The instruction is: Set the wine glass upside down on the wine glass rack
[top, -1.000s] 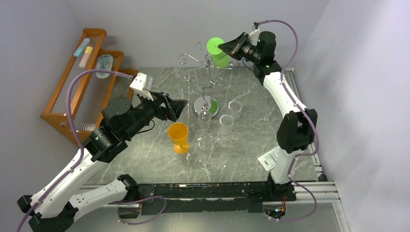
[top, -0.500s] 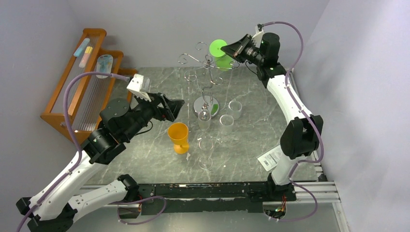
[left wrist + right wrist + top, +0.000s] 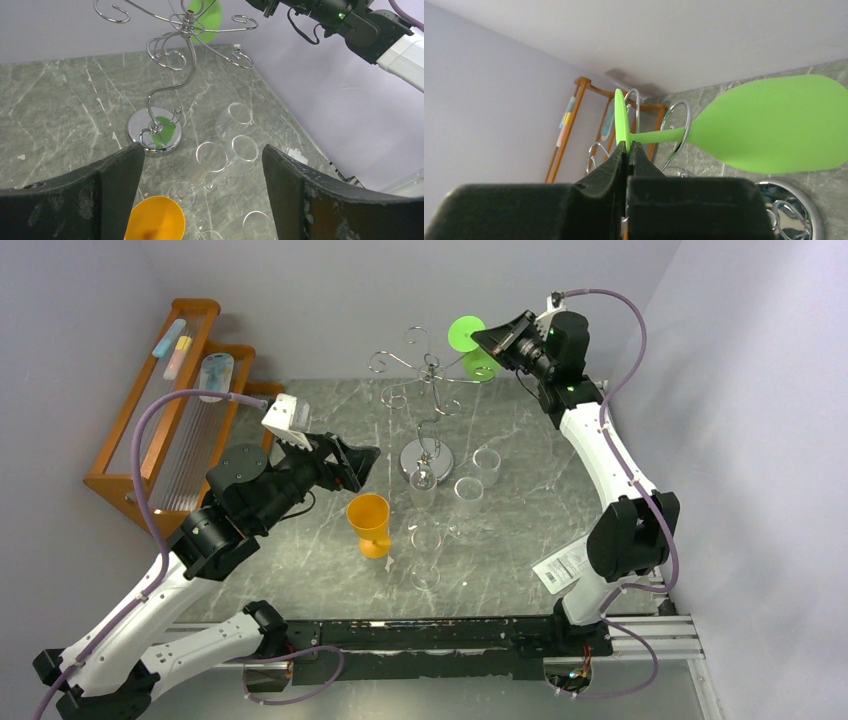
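The green wine glass [image 3: 481, 363] is held high at the back right, tilted, its foot toward the camera. My right gripper [image 3: 480, 339] is shut on the thin edge of its foot. In the right wrist view the gripper [image 3: 628, 148] pinches the foot, and the glass's stem and bowl [image 3: 774, 125] reach right, the stem crossing a curled arm of the wine glass rack [image 3: 680, 117]. The chrome rack [image 3: 428, 378] stands at the table's middle back on a round base [image 3: 154, 134]. My left gripper [image 3: 364, 462] is open and empty above the table, as the left wrist view [image 3: 202, 165] also shows.
An orange glass [image 3: 369, 523] stands below my left gripper. Several clear glasses [image 3: 467, 492] stand and lie in front of the rack base. A brown wooden stepped rack [image 3: 165, 405] stands at the far left. Walls close in at the back and right.
My right gripper has carried the green glass a little up and to the right. My left arm has shifted slightly left and then stayed still.
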`<control>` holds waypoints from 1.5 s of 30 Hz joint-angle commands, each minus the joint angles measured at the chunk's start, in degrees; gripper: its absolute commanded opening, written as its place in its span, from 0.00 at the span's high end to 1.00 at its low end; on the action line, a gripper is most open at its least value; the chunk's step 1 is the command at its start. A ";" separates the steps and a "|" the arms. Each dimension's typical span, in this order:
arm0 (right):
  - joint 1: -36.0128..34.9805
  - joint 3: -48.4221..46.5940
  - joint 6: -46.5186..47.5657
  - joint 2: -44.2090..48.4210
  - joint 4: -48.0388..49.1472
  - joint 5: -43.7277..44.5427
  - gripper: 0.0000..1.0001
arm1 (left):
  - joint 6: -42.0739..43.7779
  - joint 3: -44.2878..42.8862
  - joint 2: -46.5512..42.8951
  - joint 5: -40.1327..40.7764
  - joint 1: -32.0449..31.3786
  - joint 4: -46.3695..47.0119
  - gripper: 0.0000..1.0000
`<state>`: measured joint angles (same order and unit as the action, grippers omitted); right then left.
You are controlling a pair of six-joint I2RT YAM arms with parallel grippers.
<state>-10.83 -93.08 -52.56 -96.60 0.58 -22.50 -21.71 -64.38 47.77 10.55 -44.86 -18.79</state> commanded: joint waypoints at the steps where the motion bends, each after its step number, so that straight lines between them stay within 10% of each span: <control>1: 0.27 -0.30 1.01 0.08 1.46 3.17 1.00 | 0.54 0.50 -0.25 0.83 -0.38 -0.47 0.09; 18: 0.23 -7.23 4.66 -7.43 -0.45 0.04 0.86 | 0.53 1.00 -0.58 0.27 -0.40 -0.55 0.10; 21: 0.28 -7.20 4.92 -7.30 -2.41 -0.26 0.69 | 0.49 1.21 -0.82 0.58 -0.40 -0.68 0.10; 27: 0.33 -5.97 5.19 -5.63 -2.92 0.22 0.48 | 0.27 1.38 -1.20 0.65 -0.39 -1.27 0.10; 45: 1.09 0.80 10.16 8.41 -11.31 5.76 0.32 | -2.69 3.87 -2.78 2.65 -0.40 -10.15 0.03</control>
<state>-10.37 -95.48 -46.09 -94.32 -7.31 -19.16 -22.81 -62.13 45.63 11.92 -44.86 -24.03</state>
